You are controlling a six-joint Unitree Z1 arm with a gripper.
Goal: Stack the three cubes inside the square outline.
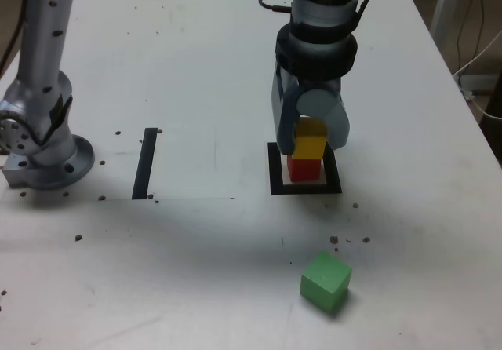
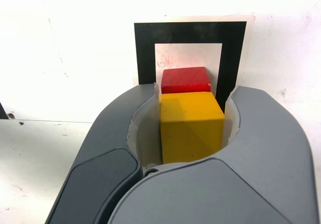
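My gripper (image 1: 311,140) points down over the square outline (image 1: 274,171) and is shut on the yellow cube (image 1: 310,145). Directly under the yellow cube, the red cube (image 1: 304,169) rests on the outline's white centre; whether the two cubes touch I cannot tell. In the wrist view the yellow cube (image 2: 190,126) is clamped between the grey jaws of the gripper (image 2: 195,91), with the red cube (image 2: 184,79) beyond it inside the black square outline (image 2: 145,53). The green cube (image 1: 325,281) lies alone on the table, nearer the front edge.
A straight black strip (image 1: 145,163) lies on the white table at the exterior view's left. The arm's metal base (image 1: 39,142) stands at the far left. A black cable (image 1: 274,3) loops behind the arm. The table's right edge (image 1: 471,107) runs close by.
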